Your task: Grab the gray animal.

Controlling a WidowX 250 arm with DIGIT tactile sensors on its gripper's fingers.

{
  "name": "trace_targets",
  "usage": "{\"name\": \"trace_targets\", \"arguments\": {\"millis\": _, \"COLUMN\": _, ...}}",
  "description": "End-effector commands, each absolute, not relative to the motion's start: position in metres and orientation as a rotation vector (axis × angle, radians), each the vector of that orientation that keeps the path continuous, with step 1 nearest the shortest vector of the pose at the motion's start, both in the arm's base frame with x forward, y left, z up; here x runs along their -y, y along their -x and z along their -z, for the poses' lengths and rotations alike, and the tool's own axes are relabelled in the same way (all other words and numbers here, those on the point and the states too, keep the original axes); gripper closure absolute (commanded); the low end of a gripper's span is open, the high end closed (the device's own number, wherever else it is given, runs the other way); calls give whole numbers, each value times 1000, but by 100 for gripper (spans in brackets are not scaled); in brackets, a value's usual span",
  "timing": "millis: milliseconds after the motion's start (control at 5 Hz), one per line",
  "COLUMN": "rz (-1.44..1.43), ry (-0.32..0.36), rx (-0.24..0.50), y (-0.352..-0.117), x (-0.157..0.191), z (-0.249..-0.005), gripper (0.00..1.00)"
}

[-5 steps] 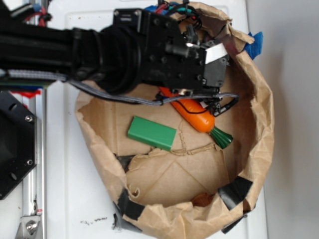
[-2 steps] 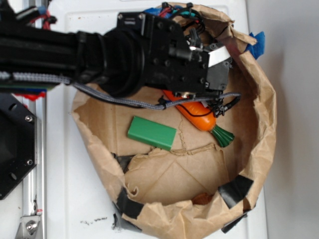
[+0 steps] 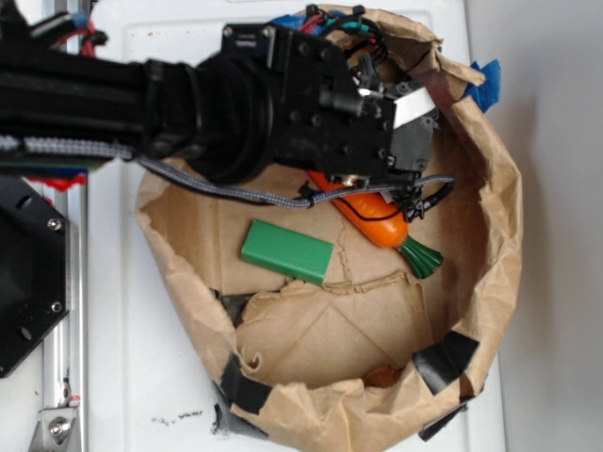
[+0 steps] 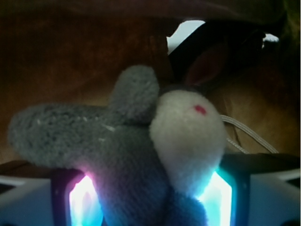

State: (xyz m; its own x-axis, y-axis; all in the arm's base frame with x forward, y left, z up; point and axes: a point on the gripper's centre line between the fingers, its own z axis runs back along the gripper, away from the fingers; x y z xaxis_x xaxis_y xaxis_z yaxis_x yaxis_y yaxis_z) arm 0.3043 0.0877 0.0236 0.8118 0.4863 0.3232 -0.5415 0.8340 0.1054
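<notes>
I noted a brown paper bag (image 3: 490,188), rim rolled down and patched with black tape (image 3: 445,358), on the white table (image 3: 122,377). Inside lay a green block (image 3: 287,251) and, near it, an orange toy carrot (image 3: 377,218), partly hidden.
</notes>
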Motion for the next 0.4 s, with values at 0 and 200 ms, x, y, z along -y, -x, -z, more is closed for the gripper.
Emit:
{"name": "trace_targets", "arguments": {"millis": 0, "rz": -523, "ry": -43, "rx": 220, "y": -285, "x": -56, "z": -79, "gripper": 100}}
{"name": "trace_targets", "arguments": {"millis": 200, "rz": -476, "ry": 42, "rx": 209, "y": -270, "x": -31, "z": -111, "gripper": 100}}
